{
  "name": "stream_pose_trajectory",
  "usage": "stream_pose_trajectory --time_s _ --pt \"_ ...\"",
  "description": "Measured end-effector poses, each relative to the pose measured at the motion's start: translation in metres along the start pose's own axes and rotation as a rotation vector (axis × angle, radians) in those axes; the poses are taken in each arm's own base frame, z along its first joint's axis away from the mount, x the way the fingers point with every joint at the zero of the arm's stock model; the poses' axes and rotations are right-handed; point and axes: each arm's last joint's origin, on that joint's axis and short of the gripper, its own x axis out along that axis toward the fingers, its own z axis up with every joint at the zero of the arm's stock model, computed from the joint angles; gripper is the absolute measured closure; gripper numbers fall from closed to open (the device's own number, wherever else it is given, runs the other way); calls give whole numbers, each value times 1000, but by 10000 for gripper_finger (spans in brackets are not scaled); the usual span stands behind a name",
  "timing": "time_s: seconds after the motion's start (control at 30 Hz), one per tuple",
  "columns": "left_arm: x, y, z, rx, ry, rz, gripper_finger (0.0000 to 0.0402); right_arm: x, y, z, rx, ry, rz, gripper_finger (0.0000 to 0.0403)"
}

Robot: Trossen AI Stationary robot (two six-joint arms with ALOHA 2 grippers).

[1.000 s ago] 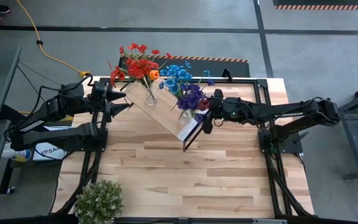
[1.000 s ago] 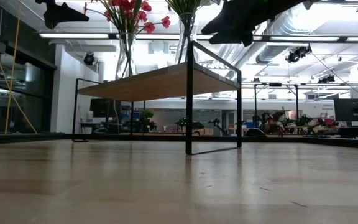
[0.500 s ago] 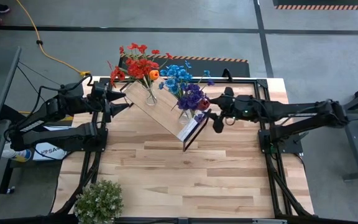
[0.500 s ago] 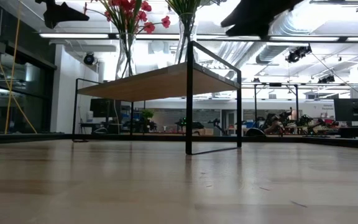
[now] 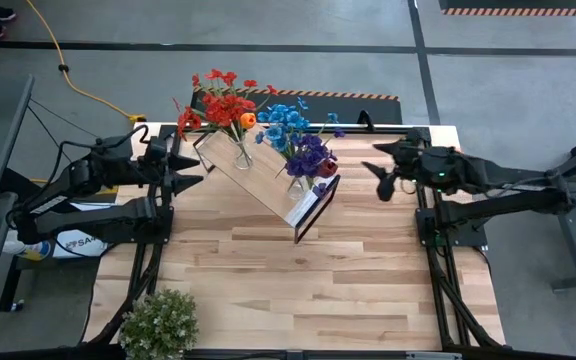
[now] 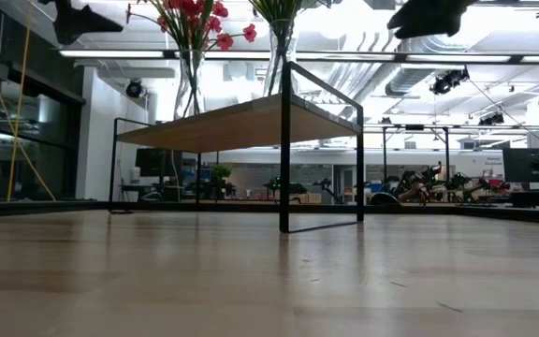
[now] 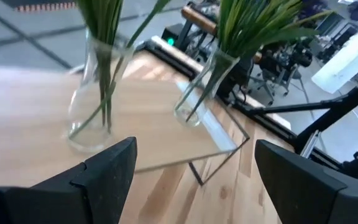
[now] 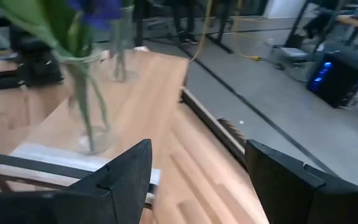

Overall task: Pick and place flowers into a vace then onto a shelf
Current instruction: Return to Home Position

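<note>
Hovering over the left edge of the table (image 5: 268, 290), the left gripper (image 5: 190, 168) points toward the shelf (image 5: 266, 182). Its fingers (image 7: 107, 171) are spread wide with nothing between them. The shelf, a light-wood board on a thin black frame, stands slantwise across the back half of the table. Near its left end a clear vase (image 5: 241, 155) stands upright on the board, holding the red flowers (image 5: 223, 105) and one orange bloom (image 5: 248, 120). Toward the right end a second clear vase (image 5: 299, 183), also upright and apart from the first, holds the blue flowers (image 5: 286, 120) and the purple flowers (image 5: 308, 155). Farther right, apart from the shelf, the right gripper (image 5: 379, 172) hangs above the table toward its right rear corner, likewise parted and empty.
</note>
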Motion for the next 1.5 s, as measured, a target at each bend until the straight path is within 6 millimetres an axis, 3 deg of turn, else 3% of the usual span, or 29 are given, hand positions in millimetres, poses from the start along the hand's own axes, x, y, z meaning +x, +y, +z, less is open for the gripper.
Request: stream_pose_trajectory --time_s 0.2,0.4,0.63,0.87,1.07,1.4,1.5 --pt "-1 1 -7 -84 88 -16 43 -32 -17 -5 70 -25 -8 155" --pt "-9 -3 -7 35 74 -130 43 -62 -33 -20 175 10 16 155" --pt "-46 -4 -13 147 -97 -189 43 -94 -50 -31 271 -58 63 155" --pt "-78 2 -36 168 -257 -246 43 -113 -60 -37 267 -135 59 155" --pt "-57 10 -49 176 -204 -221 43 -117 -63 -44 276 -149 41 155" --pt "-29 17 -60 208 -231 -255 43 -88 -50 -98 345 -296 120 155" --pt "-26 18 -60 225 -256 -261 43 -77 -46 -103 336 -267 110 155"
